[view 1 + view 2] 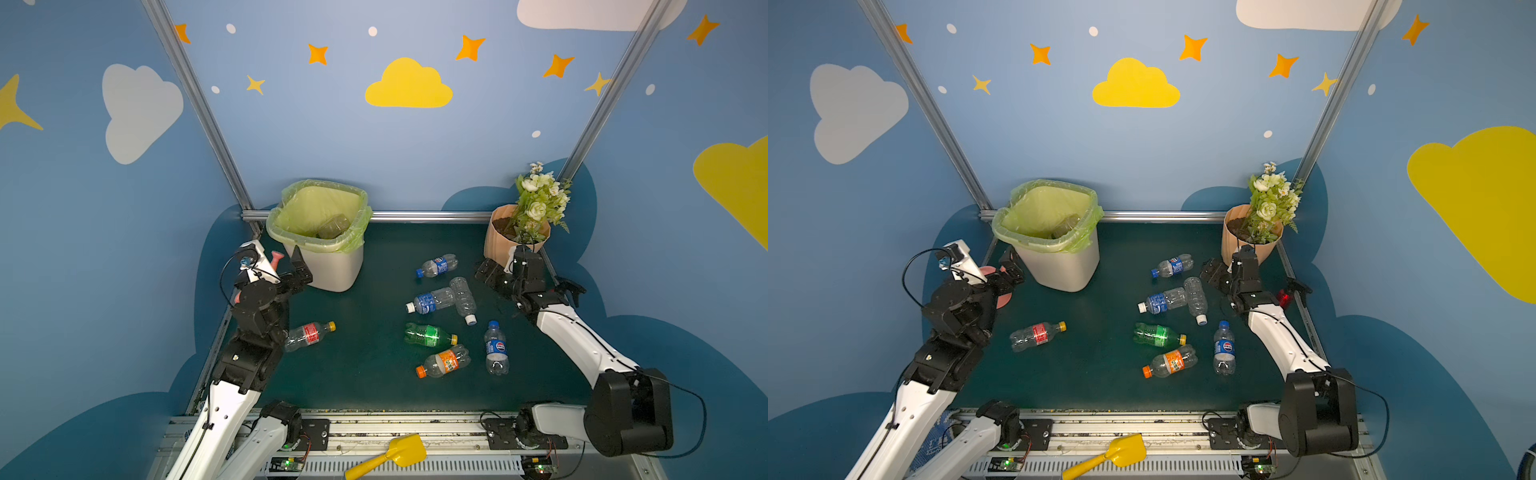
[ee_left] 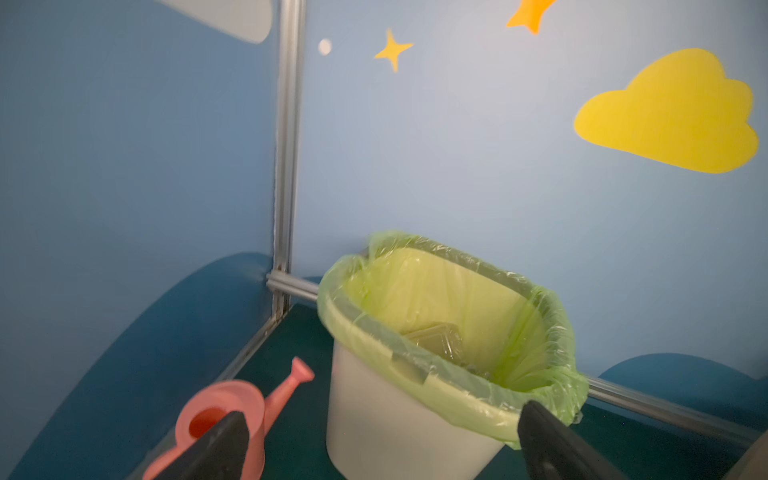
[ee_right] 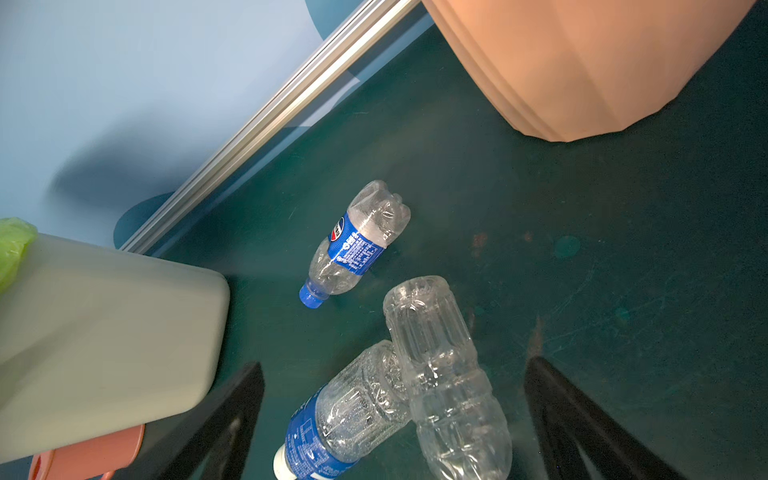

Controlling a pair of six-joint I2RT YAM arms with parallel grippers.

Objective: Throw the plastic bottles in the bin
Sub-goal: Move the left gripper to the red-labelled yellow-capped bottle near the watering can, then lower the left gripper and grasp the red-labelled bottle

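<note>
The right hand [image 3: 395,363], spread and empty, hangs near the clear unlabelled white-capped plastic bottle [image 1: 464,300] lying on the dark green bench [image 1: 365,374], its long axis running between the fingers [image 3: 232,415]. The left hand [image 2: 382,410], also released, faces the white green-bagged bin [image 2: 395,440].

The bin [image 1: 332,274] stands at the back left of the counter [image 1: 365,374], with 1 item [image 1: 332,226] lying inside it and a watering can [image 2: 224,415] just to its left. The flowerpot [image 1: 496,245] stands at the back right. 6 bottles [image 1: 430,336] lie clustered right of centre, 2 of them touching. 1 lone bottle [image 1: 309,334] lies to the left, before the bin. A scoop [image 1: 399,453] lies on the front rail [image 1: 415,428].
</note>
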